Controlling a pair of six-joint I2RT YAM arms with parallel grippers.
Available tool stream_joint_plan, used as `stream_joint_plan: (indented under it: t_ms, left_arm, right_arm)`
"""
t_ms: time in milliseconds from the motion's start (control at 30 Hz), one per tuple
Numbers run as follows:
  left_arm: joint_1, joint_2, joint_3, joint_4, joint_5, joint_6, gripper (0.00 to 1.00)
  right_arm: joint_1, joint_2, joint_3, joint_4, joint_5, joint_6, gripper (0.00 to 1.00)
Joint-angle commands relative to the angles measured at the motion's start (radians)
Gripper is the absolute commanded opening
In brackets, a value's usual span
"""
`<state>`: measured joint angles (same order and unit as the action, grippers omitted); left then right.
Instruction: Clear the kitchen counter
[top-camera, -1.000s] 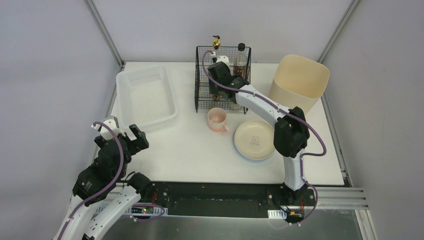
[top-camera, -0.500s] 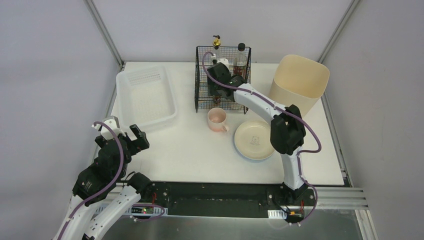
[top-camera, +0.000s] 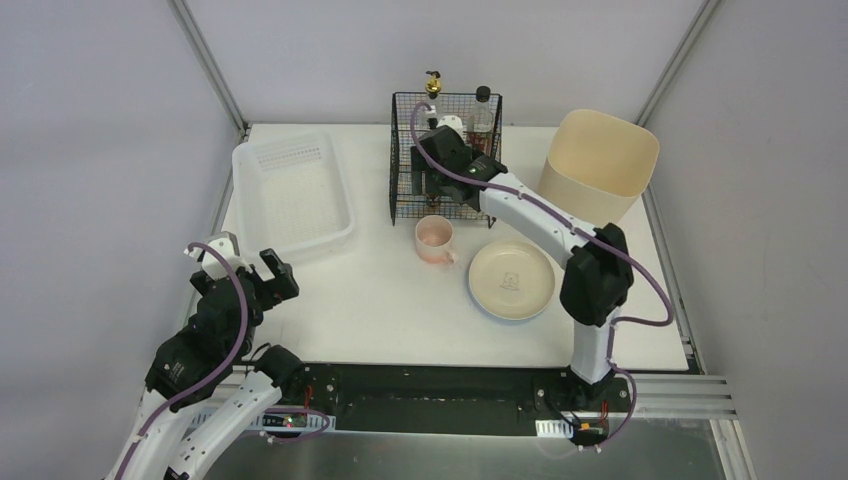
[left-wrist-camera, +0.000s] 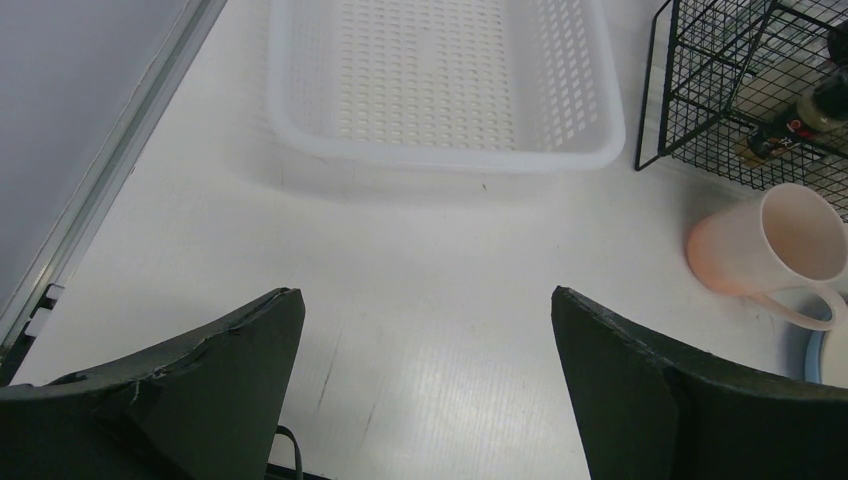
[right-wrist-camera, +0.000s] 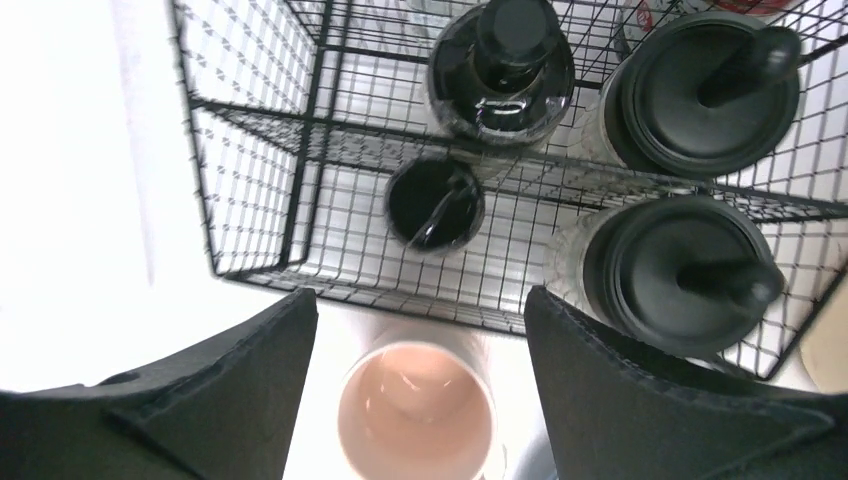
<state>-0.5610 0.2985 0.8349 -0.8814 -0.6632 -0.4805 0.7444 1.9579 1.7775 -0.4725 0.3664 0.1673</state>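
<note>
The right arm's jaws, wider apart than a second earlier, hang empty over the black wire rack (top-camera: 403, 195) on the large flat white surface (top-camera: 380, 290). The left arm's jaws stand apart, unchanged.

We see a white counter (top-camera: 380, 300), a white tray (top-camera: 295, 195) patterned with small holes, a black wire-grid rack (top-camera: 410, 190), a pink mug (top-camera: 434, 238), a cream plate (top-camera: 511, 279) and a beige bin (top-camera: 598, 160).

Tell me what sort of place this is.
Most likely a robot test cell staged as a kitchen counter, not a real kitchen: plain grey panels wall in the white tabletop, while a wire rack of bottles, a pink mug and a plate supply the kitchen look.
</note>
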Motion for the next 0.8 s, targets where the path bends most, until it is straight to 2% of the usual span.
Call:
stream_joint_plan:
  t_ms: [0, 267, 500, 767]
  left_arm:
    - [0.015, 0.022, 0.018, -0.006, 0.001, 0.004, 1.0]
    - [0.015, 0.07, 0.019, 0.001, 0.019, 0.009, 1.0]
    - [0.014, 0.134, 0.027, 0.015, 0.024, -0.015, 1.0]
    - [0.014, 0.287, 0.099, 0.046, 0.085, -0.039, 1.0]
  right_arm:
    - [0.054, -0.184, -0.055, 0.033, 0.049, -0.019, 0.79]
    - [0.161, -0.458, -0.333, 0.122, 0.05, -0.034, 0.84]
    - [0.298, -0.697, -0.593, 0.151, 0.07, 0.044, 0.85]
    - [0.495, -0.881, -0.737, 0.104, 0.172, 0.106, 0.86]
